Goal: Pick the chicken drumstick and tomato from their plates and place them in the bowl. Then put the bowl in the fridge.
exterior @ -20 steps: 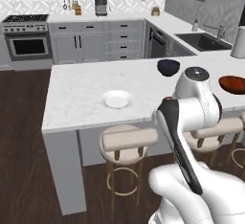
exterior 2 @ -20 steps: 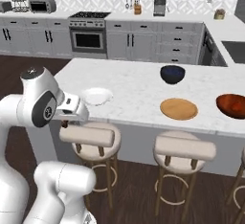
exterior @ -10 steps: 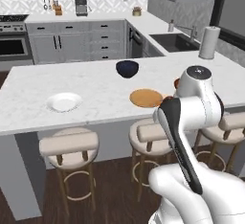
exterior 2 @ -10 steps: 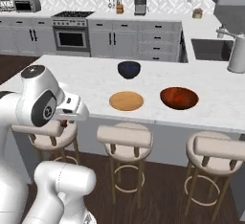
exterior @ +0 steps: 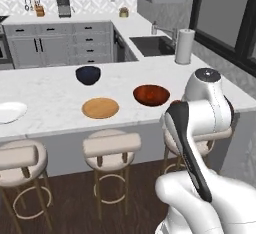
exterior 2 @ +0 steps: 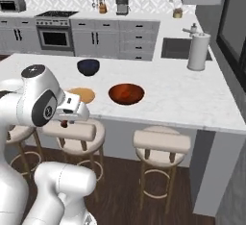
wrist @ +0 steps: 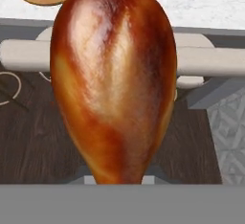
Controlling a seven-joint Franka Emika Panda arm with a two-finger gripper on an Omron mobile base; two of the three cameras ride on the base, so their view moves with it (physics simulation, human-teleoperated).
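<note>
The hand view looks straight at the brown chicken drumstick (wrist: 112, 74), meaty end up, with my gripper shut on its thin end. In the right base view my gripper (exterior 2: 65, 121) hangs off the island's front edge, over a stool, left of the reddish-brown bowl (exterior 2: 126, 93). The bowl (exterior: 151, 94) sits on the white counter with the tan wooden plate (exterior: 100, 108) to its left and the white plate (exterior: 10, 112) at the far left. The wooden plate (exterior 2: 81, 94) is bare. The tomato and the fridge are out of view.
A dark blue bowl (exterior: 88, 74) stands behind the wooden plate. A paper towel roll (exterior 2: 198, 52) and a sink (exterior: 150, 45) are at the back right. Padded stools (exterior 2: 162, 141) line the island's front. The counter ends at a corner (exterior 2: 235, 123) on the right.
The base has driven right along the island, so the whole scene slid left; the reddish-brown bowl now lies ahead. The drumstick stays in the shut gripper.
</note>
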